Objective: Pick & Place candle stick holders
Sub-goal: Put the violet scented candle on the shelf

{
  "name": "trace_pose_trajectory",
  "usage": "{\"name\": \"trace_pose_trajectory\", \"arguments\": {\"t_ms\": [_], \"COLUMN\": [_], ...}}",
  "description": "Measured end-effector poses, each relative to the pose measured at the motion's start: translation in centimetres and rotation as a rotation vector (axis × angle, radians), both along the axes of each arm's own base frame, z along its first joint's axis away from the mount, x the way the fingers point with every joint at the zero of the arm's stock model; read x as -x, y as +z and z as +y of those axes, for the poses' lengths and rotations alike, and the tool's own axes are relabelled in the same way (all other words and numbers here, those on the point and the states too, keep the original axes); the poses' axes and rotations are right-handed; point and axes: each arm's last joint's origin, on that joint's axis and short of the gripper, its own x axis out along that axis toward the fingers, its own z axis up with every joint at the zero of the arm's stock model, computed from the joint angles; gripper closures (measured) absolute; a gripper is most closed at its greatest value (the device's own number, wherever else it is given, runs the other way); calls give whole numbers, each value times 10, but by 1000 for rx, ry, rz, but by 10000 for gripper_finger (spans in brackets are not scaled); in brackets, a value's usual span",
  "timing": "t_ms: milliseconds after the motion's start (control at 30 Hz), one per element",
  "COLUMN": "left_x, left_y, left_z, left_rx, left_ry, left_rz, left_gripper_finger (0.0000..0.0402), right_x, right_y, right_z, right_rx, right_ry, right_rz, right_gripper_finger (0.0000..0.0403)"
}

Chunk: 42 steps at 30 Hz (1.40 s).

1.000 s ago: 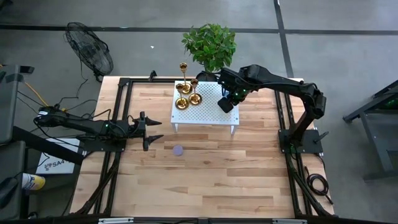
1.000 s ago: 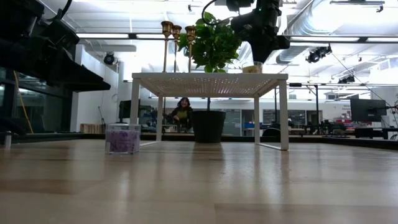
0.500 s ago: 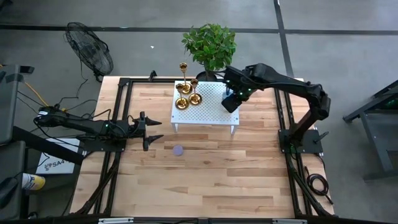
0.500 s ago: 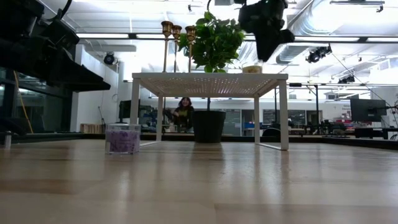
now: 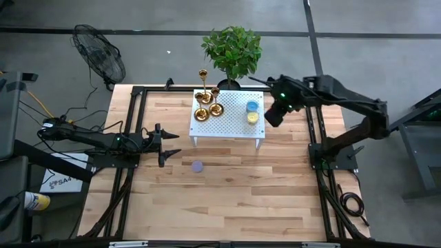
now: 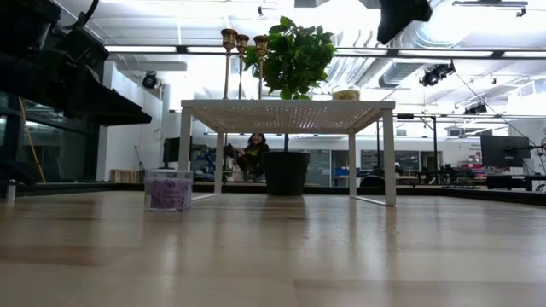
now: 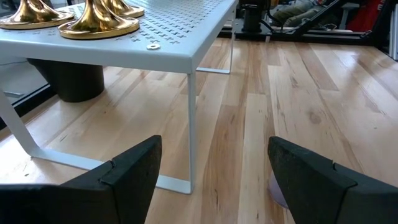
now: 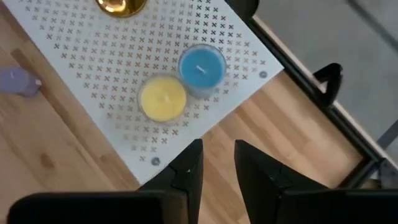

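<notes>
Three gold candle stick holders [image 5: 207, 103] stand on their round bases at the left end of a white perforated stand [image 5: 227, 127]. Their cups show in the low view [image 6: 242, 38] and their bases in the left wrist view [image 7: 93, 22]. My right gripper [image 5: 273, 114] hovers high off the stand's right end, empty, with its fingers a narrow gap apart [image 8: 219, 162]. My left gripper [image 5: 169, 145] waits open and empty at the table's left [image 7: 214, 174], pointing at the stand.
A blue candle [image 5: 253, 107] and a yellow candle [image 5: 252, 118] sit on the stand's right part. A purple candle [image 5: 198, 166] sits on the wooden table in front of the stand. A potted plant [image 5: 232, 48] stands behind it. A person [image 6: 252, 153] sits far behind.
My right gripper has risen from the yellow candle on the stand and gone toward the table's right edge. It is now clear of the stand. The blue and yellow candles, which it covered in the high view, now show and stay in place.
</notes>
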Motion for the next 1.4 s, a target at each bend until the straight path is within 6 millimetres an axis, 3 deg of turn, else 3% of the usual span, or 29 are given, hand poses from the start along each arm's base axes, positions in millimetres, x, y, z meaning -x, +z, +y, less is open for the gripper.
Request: {"name": "trace_pose_trajectory", "arguments": {"t_ms": [133, 400, 633, 1167, 1300, 1400], "left_x": [0, 0, 0, 0, -1, -3], "left_y": [0, 0, 1, 1, 7, 22], "left_z": [0, 0, 0, -1, 0, 0], "left_rx": [0, 0, 2, 148, 141, 136], "left_ry": [0, 0, -3, 12, 36, 62], "left_rz": [0, -1, -9, -44, -7, -30], "left_gripper_finger": [110, 110, 110, 110, 110, 110], "right_x": [14, 40, 59, 76, 76, 77], "right_y": [-13, -59, -82, -107, -106, -107], "right_z": [13, 32, 45, 53, 53, 53], "right_rx": [25, 19, 37, 67, 76, 73], "right_ry": [33, 109, 179, 267, 281, 282], "right_rz": [1, 8, -81, -126, -123, -115], "right_gripper_finger": [316, 316, 316, 316, 316, 316]}}
